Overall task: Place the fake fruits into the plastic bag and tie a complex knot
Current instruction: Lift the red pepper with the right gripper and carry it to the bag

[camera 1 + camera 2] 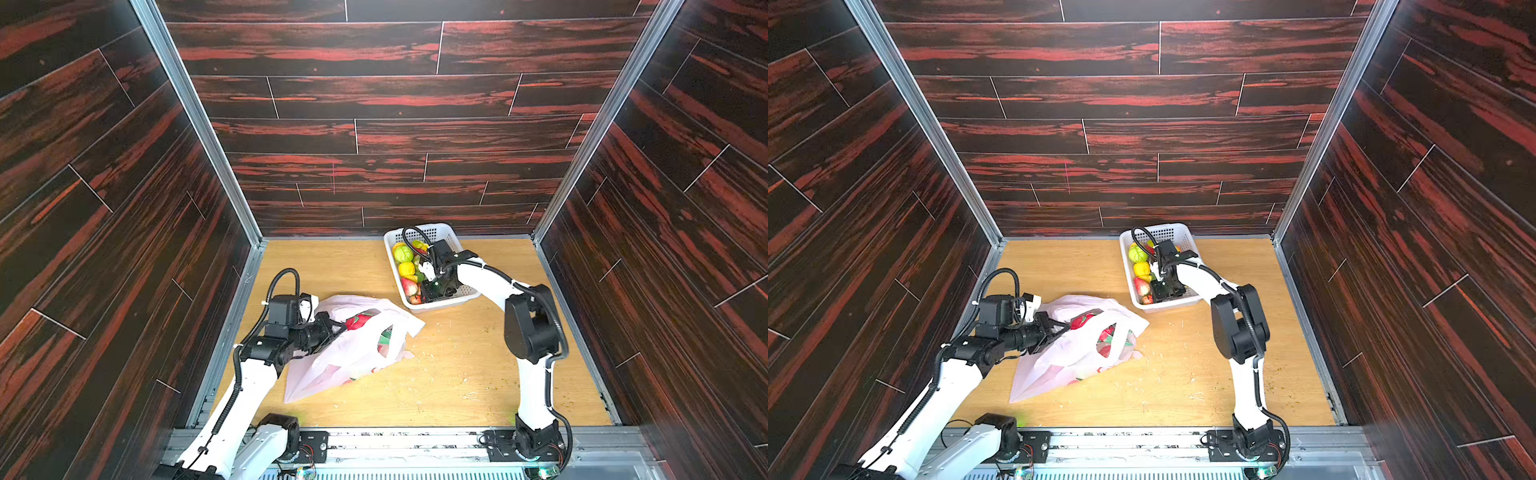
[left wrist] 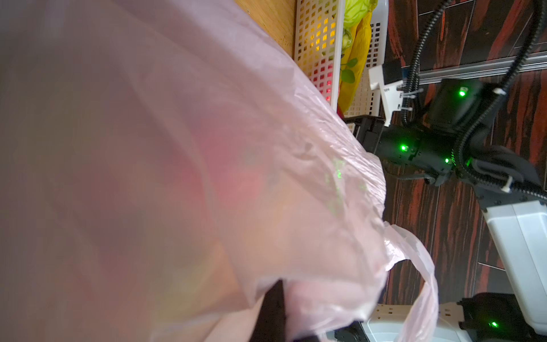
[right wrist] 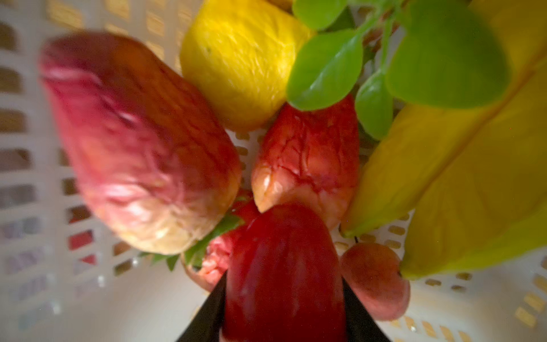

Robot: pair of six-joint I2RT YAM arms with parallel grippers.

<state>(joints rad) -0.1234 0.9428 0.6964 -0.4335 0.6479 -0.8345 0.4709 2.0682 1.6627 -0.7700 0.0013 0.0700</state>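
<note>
In both top views the left gripper (image 1: 337, 328) is clenched on the rim of the thin, translucent pale-pink plastic bag (image 1: 332, 374). The bag lies slumped on the light wooden table (image 1: 457, 374) at lower centre, mouth turned to the upper right, with a red fruit with green scales (image 1: 358, 321) showing inside. The white perforated plastic basket (image 1: 436, 229) stands at the upper right of the table, near the bag's mouth. The right gripper (image 1: 426, 293) dips into it beside a green lumpy fruit (image 1: 402, 252) and a yellow lemon (image 1: 406, 269), its fingertips hidden. In the left wrist view blurred pink film fills most of the frame. One black finger (image 2: 270, 311) shows at the bottom edge with film folded against it, and a strap handle (image 2: 426, 275) loops free at lower right. In the right wrist view a dark-red glossy fruit (image 3: 281, 237) sits at bottom centre with the right gripper's black fingers (image 3: 211, 311) against its flanks. It looks grasped, though it rests among close neighbours such as a large pink-red fruit (image 3: 139, 142) at left. The likely trouble is that the slick, rounded skin squirts out of the jaws on the lift, or that packed neighbours get dragged over the basket wall. The thin film could also slide from the left pinch, letting the mouth sag shut so the fruit lands on the table.
</note>
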